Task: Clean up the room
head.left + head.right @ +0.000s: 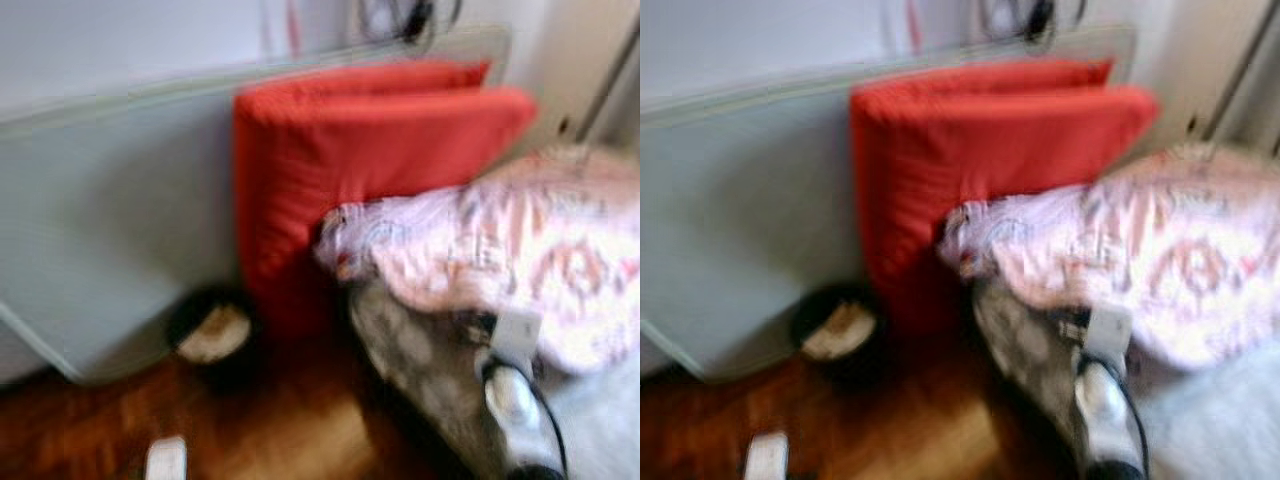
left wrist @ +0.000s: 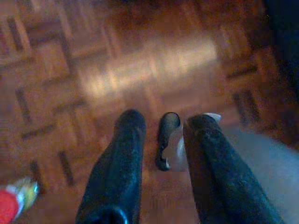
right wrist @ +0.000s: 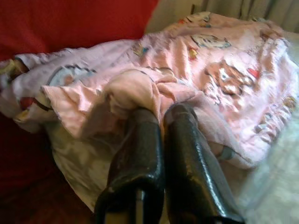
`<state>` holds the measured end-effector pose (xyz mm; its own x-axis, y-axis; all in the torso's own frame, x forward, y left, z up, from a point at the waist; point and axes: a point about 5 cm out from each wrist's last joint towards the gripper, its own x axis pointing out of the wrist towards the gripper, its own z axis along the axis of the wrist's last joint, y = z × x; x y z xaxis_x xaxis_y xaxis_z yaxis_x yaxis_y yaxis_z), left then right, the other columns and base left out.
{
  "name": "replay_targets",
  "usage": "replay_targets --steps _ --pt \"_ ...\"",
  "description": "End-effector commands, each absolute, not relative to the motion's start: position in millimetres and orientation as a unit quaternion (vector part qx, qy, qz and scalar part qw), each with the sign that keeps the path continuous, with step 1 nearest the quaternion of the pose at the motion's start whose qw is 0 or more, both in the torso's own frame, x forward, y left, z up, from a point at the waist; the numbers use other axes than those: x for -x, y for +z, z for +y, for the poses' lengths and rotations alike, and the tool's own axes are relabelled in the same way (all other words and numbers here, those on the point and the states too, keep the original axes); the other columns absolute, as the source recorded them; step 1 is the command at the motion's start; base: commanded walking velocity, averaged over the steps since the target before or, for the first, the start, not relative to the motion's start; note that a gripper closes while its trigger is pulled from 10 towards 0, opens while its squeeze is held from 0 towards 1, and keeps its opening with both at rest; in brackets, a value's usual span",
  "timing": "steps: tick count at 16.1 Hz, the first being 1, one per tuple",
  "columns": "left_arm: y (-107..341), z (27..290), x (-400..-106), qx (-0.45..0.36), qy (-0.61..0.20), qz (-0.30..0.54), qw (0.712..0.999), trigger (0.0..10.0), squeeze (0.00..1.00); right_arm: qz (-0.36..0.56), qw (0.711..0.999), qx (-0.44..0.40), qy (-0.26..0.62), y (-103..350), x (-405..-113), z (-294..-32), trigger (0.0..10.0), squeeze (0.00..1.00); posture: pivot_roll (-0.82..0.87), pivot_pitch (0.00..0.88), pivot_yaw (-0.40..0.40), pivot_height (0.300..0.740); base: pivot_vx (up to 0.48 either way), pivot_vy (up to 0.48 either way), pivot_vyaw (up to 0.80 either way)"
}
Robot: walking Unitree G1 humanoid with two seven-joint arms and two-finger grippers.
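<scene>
Right gripper (image 3: 156, 116): fingers clenched on a fold of the pink patterned blanket (image 1: 540, 260), which lies heaped on the bed's near corner beside the red folded mattress (image 1: 350, 160). That mattress stands against a grey panel (image 1: 110, 220). Left gripper (image 2: 159, 135): fingers parted, grasping nothing, over open parquet floor (image 2: 140, 65). Head views blurred — dark round object (image 1: 212, 330) at the mattress foot is a waste bin.

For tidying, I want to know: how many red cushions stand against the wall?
1: a single cushion folded double, upright; blur may hide more.
</scene>
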<state>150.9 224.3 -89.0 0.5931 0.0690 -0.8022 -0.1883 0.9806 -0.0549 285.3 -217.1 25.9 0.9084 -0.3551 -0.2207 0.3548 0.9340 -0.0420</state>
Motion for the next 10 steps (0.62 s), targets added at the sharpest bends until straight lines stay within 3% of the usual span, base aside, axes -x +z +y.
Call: replay_targets --steps 1,10 --pt "-82.0 228.0 -165.5 0.055 0.068 0.428 0.899 10.0 0.0 0.099 0.979 0.001 -0.179 34.0 -291.0 -215.5 10.0 0.0 0.03 0.0 0.003 0.74 0.0 0.0 0.0" --pt "-83.5 226.5 -162.5 0.059 0.067 0.43 0.898 10.0 0.0 0.11 0.974 0.012 -0.196 31.6 -286.2 -220.4 10.0 0.0 0.03 0.0 -0.002 0.74 0.0 0.0 0.0"
